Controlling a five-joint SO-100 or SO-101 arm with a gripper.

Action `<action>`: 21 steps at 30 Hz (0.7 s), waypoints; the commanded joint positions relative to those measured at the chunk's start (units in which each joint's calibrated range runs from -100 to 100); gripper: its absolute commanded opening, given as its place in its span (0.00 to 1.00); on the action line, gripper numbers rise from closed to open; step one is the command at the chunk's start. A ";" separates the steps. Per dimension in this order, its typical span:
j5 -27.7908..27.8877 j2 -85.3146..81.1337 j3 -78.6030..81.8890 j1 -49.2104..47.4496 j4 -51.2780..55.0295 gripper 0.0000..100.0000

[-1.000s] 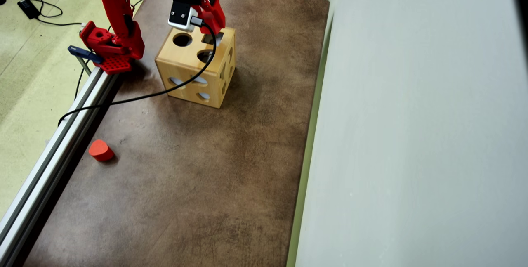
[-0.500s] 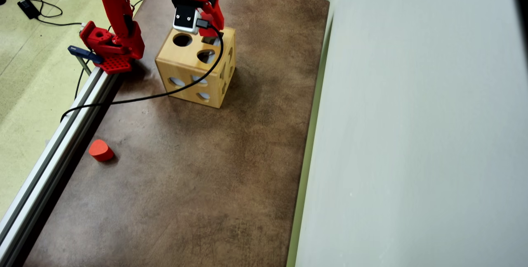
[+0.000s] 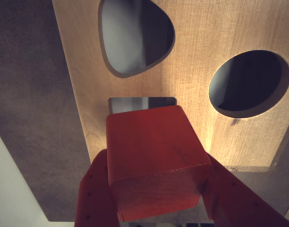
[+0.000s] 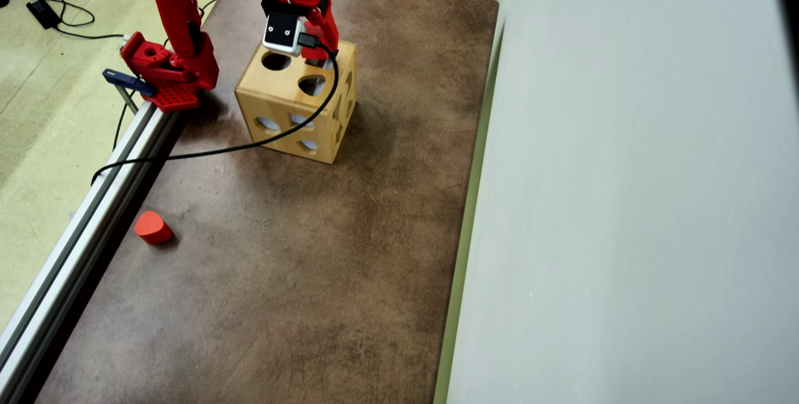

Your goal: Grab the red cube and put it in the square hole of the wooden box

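Observation:
My gripper is shut on the red cube, with one red finger on each side of it. The cube hangs just above the top face of the wooden box. The square hole lies right behind the cube, and only its far strip shows. In the overhead view the red arm and its wrist camera hang over the box's far top edge, partly hiding the cube and the square hole.
The box top also has a rounded-triangle hole and a round hole. A loose red rounded block lies on the brown table near its left edge. A metal rail runs along that edge. A black cable drapes over the box.

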 commanded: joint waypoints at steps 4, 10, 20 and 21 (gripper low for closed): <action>0.34 2.59 -0.71 0.25 0.01 0.02; 0.34 4.21 -1.15 0.25 -0.15 0.02; -0.15 4.21 -0.35 -0.12 -3.21 0.02; -0.20 4.29 -0.35 -0.34 -3.21 0.02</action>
